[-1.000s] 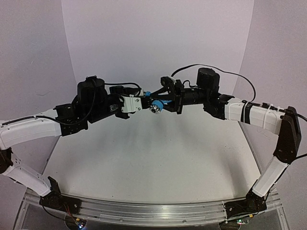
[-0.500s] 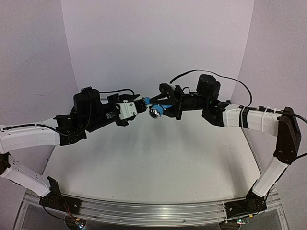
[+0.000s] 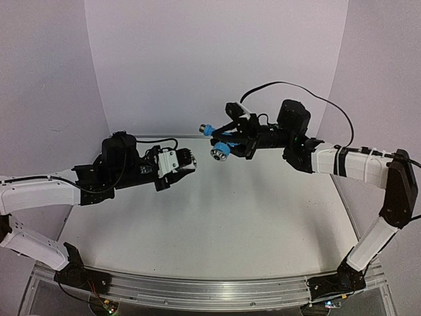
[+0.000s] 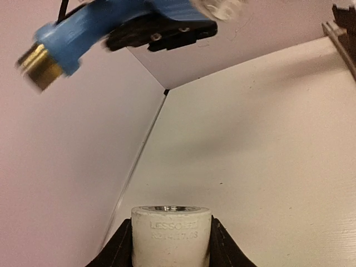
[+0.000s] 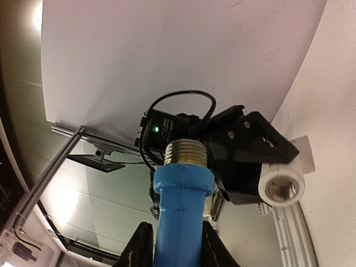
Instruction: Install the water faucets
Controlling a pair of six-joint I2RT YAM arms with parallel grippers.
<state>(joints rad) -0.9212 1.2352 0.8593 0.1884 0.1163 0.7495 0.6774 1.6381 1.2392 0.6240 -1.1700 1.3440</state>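
Since a second ago the arms have drawn apart; the parts were nose to nose, and now there is a clear gap. The left gripper (image 3: 185,160) pinches the white fitting (image 4: 171,233). The right gripper (image 3: 228,137) pinches the blue tap (image 5: 181,222), which sits above and right of the fitting. I judge the joint unmade. I need to re-align the tap with the fitting's bore.

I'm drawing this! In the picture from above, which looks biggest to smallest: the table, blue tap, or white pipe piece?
1. Table, by far the biggest.
2. Blue tap.
3. White pipe piece: only a little smaller than the tap, and partly hidden, so not certain.
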